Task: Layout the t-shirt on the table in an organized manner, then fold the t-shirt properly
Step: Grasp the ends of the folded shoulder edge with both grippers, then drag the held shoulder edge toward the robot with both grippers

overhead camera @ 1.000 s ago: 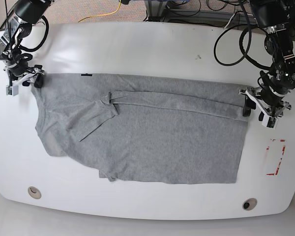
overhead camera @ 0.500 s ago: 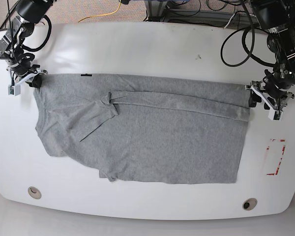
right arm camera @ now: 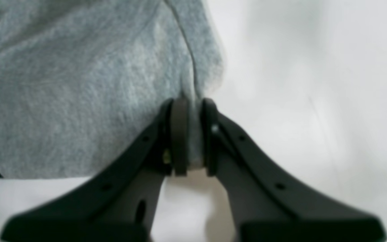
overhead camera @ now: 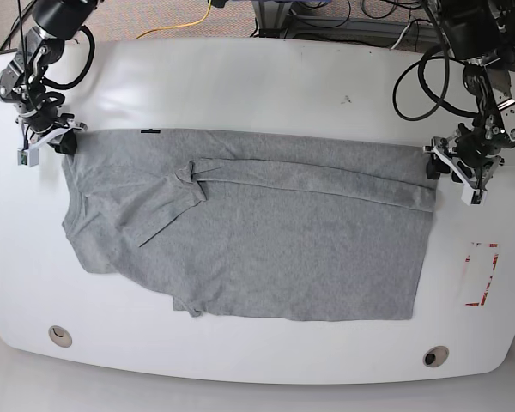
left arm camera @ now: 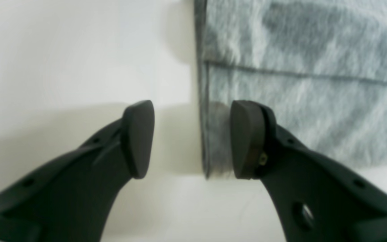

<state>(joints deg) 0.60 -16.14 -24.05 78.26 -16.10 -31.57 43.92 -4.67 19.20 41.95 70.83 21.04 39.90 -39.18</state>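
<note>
The grey t-shirt (overhead camera: 266, 240) lies spread across the white table (overhead camera: 240, 77), with a folded band along its far edge and a bunched sleeve near the middle left. My left gripper (overhead camera: 446, 167) is at the shirt's far right corner. In the left wrist view it (left arm camera: 191, 141) is open, one finger (left arm camera: 247, 141) over the shirt (left arm camera: 297, 84) and the other on bare table. My right gripper (overhead camera: 51, 142) is at the far left corner. In the right wrist view it (right arm camera: 188, 134) is shut on a pinch of the shirt (right arm camera: 79, 84).
A red tape rectangle (overhead camera: 481, 273) is on the table at the right. Two round metal grommets (overhead camera: 60, 335) (overhead camera: 435, 355) sit near the front edge. Black cables (overhead camera: 412, 81) hang from the arm at the back right.
Both grippers have shifted slightly toward the far side of the table. The shirt's far left corner is now pinched in the right gripper. The rest of the shirt lies as before.
</note>
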